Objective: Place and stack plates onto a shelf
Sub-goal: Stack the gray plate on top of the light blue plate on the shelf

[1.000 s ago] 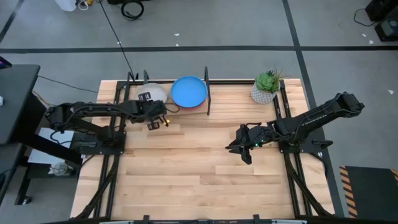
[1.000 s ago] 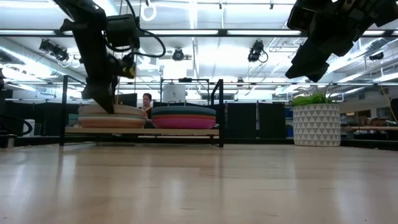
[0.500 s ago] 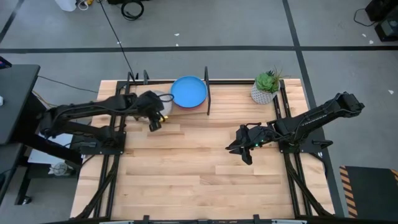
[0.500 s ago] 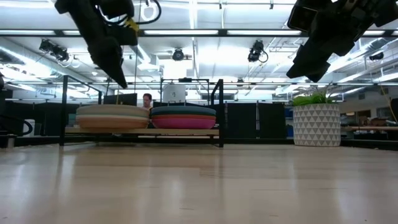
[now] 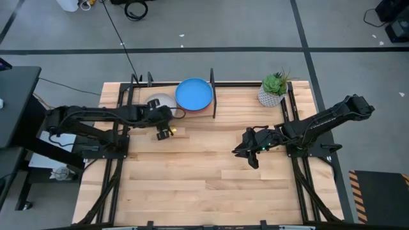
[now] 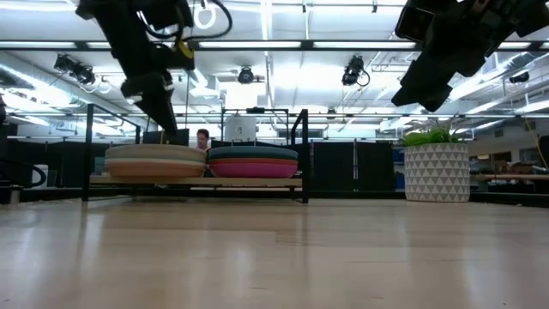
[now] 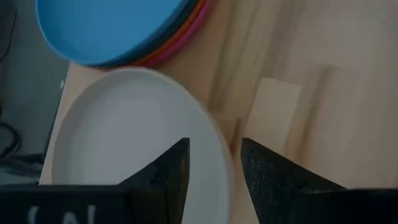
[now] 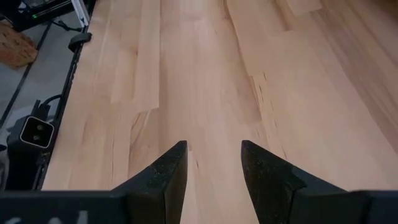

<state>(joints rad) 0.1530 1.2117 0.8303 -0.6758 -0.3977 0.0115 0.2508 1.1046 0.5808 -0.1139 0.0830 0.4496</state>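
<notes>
Two stacks of plates are sitting side by side on the shelf (image 5: pixel 167 110) along the far edge of the table (image 5: pixel 204 185), towards its left corner. The right stack is showing a blue plate (image 5: pixel 193 94) on top, with orange and pink rims peeking out beneath it in the left wrist view. The left stack is topped by a pale, cream-looking plate (image 7: pixel 130 137); from table height both piles are looking several plates deep, though I cannot count them exactly.

The left claw (image 5: pixel 164 130) is hanging just off the shelf's near edge, above the bare table, its fingers parted with nothing between them. The right claw (image 5: pixel 248 152) is waiting well apart, over the right half of the table, released and empty too. A potted plant (image 5: pixel 273 89) is standing near the far right corner.

I am seeing no loose plates on the table, so the stacking appears finished or nearly so; only pulling the arm clear seems left.
</notes>
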